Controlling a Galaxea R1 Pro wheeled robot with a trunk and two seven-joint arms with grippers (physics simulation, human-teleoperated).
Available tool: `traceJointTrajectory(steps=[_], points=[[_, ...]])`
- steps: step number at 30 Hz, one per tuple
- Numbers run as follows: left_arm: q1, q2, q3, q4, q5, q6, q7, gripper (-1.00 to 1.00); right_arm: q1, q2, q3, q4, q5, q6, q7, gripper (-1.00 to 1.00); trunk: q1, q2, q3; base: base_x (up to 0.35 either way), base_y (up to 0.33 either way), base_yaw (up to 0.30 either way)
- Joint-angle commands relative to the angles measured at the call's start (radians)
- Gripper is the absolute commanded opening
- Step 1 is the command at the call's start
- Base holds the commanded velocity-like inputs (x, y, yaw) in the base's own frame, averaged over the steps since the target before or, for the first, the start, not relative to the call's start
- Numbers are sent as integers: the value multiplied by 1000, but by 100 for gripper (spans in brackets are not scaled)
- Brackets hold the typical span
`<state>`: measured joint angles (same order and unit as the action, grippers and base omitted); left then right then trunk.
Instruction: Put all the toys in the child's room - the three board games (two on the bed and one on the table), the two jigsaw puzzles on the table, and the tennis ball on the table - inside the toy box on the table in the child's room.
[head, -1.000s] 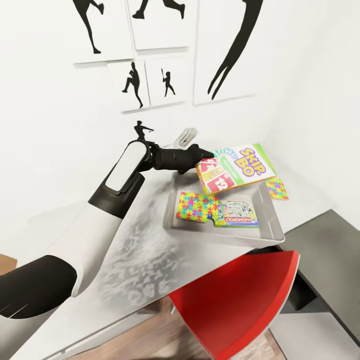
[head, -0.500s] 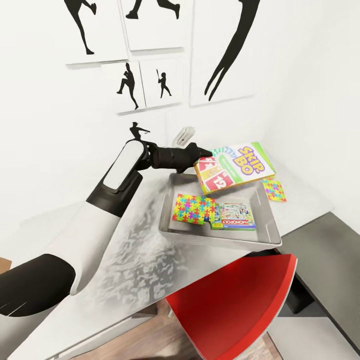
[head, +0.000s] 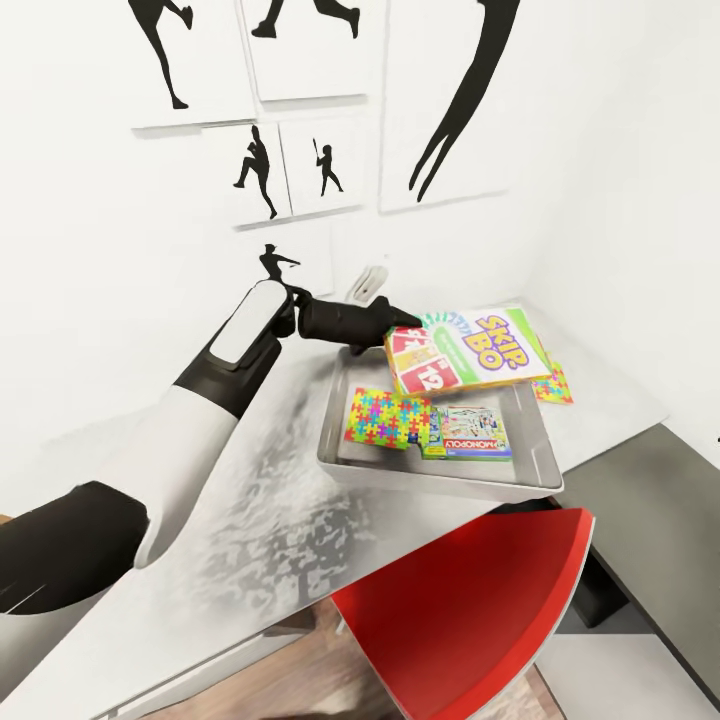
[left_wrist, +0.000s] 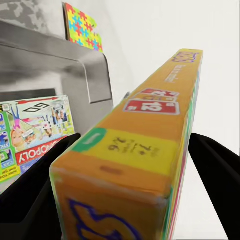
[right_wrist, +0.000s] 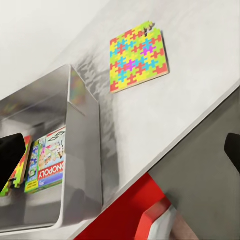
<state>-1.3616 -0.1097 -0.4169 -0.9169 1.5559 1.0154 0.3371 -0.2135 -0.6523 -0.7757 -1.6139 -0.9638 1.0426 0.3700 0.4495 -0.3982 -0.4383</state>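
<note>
Skip-Bo box (head: 467, 350): held flat above far end of toy box (head: 535, 455)
Left fingers (left_wrist: 30, 195): clamped on Skip-Bo box edge
Toy box contents: Monopoly box (head: 472, 434), jigsaw puzzle (head: 388, 417)
Second jigsaw puzzle (right_wrist: 138, 56): on surface (head: 260, 500), beyond toy box
Right fingers: open, empty

My left gripper (head: 392, 322) is matt black, plastic-looking, and my forearm shell glossy white. The Skip-Bo box (head: 466, 351) I hold looks like printed cardboard with a faint sheen. The toy box (head: 440, 472) has a smooth, brushed-metal grey look with soft reflections on its walls. The tabletop (head: 250, 520) is pale, mottled and stone-like, dull in finish. The jigsaw puzzle (right_wrist: 138, 55) at its 2 o'clock corner looks like flat matt card. The red chair (head: 470, 610) seems smooth moulded plastic.
</note>
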Motion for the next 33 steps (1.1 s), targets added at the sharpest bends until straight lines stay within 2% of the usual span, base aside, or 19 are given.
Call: traceJointTrajectory(steps=[1,7,11,20,33], points=[[-1,0,0,0,9,1,10,-100,-1,0,-1,0,10,5,10,100,1,-2,-2,0,0,0],[-7,21,-54,29,13,27,-12,-100,-1,-1,0,0,10,5,10,100,1,-2,-2,0,0,0],[-8,33,-70,53,15,31,-16,-100,-1,-1,0,0,10,5,10,100,1,-2,-3,0,0,0],[-45,39,-81,154,12,32,-18,-100,-1,-2,-1,0,10,5,10,100,1,-2,-14,0,0,0],[-81,25,-78,219,11,30,-3,-100,-1,-3,-5,0,10,5,10,100,1,-2,-35,0,0,0]])
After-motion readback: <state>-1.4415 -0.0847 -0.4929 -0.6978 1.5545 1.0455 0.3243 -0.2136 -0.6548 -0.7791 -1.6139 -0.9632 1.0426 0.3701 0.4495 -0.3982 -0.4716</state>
